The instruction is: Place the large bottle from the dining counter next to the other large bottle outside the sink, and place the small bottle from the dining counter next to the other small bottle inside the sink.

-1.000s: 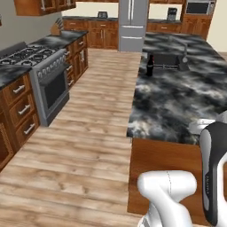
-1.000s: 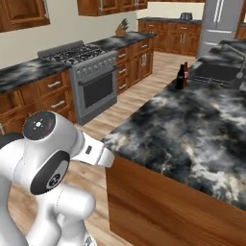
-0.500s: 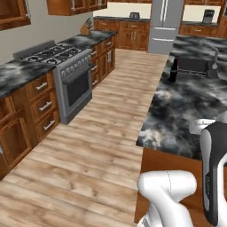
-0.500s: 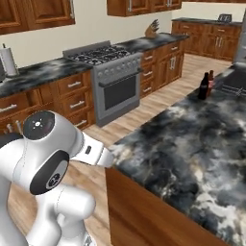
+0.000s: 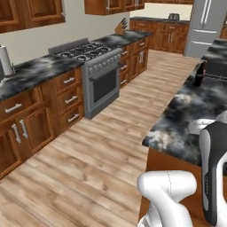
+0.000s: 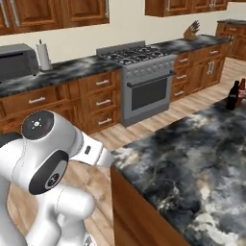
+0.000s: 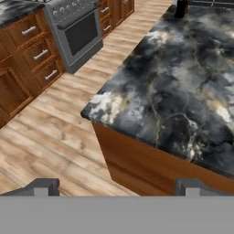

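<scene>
Our claw (image 7: 119,186) hangs wide open and empty over the floor, just off the near corner of the dining counter (image 7: 183,87). Its two tips point at the counter's reddish wood side.

At the far end of that marbled top, near its left edge, two tall bottles stand side by side. We take the darker one to be the large black bottle (image 6: 232,95) and the redder one just beyond it to be the other large bottle (image 6: 241,90), though both are small at this range. They seem to stand just outside the dark basin of the sink (image 5: 217,70). If so, the large-bottle half of the task looks done. We cannot place either small bottle from where we stand.

Over the last second the whole picture has swung in both base views. The stove (image 5: 95,57) was off to one side and now sits mid-frame, and the bottles have slid towards the far right edge. That is our base driving and turning, not the things moving. The claw has stayed wide throughout. We judge that we are turning left, probably to fetch the small bottle, and no grasp has begun.
</scene>
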You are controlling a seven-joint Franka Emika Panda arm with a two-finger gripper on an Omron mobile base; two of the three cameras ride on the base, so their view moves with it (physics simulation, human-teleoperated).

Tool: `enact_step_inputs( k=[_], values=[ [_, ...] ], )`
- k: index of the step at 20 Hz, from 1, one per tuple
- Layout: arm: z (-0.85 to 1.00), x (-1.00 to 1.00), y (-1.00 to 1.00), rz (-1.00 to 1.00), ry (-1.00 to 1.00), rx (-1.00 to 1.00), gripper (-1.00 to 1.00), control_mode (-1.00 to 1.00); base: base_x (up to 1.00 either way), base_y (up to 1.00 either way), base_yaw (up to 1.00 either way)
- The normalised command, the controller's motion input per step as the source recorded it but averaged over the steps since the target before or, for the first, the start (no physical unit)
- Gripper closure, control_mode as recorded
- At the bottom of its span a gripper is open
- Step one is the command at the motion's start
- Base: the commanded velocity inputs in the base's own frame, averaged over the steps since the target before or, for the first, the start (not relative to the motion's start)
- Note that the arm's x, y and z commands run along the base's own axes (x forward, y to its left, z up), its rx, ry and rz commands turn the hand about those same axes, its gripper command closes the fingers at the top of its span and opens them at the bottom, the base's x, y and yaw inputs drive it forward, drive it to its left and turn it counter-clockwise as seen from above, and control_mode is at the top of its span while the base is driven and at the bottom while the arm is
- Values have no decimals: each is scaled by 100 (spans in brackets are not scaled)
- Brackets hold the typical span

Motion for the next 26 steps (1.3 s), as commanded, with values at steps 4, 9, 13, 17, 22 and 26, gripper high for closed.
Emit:
enact_step_inputs(
  k=[4, 9, 13, 17, 22, 26],
  values=[
    [0, 0, 0, 0, 0, 0, -100, 100, -55, -24, 37],
    [0, 0, 0, 0, 0, 0, -100, 100, -67, -23, 33],
    [0, 0, 0, 0, 0, 0, -100, 100, -71, -21, 32],
    [0, 0, 0, 0, 0, 0, -100, 100, -72, -17, 31],
    [0, 0, 0, 0, 0, 0, -100, 100, -73, -15, 31],
    [0, 0, 0, 0, 0, 0, -100, 100, -73, -13, 31]
  ],
)
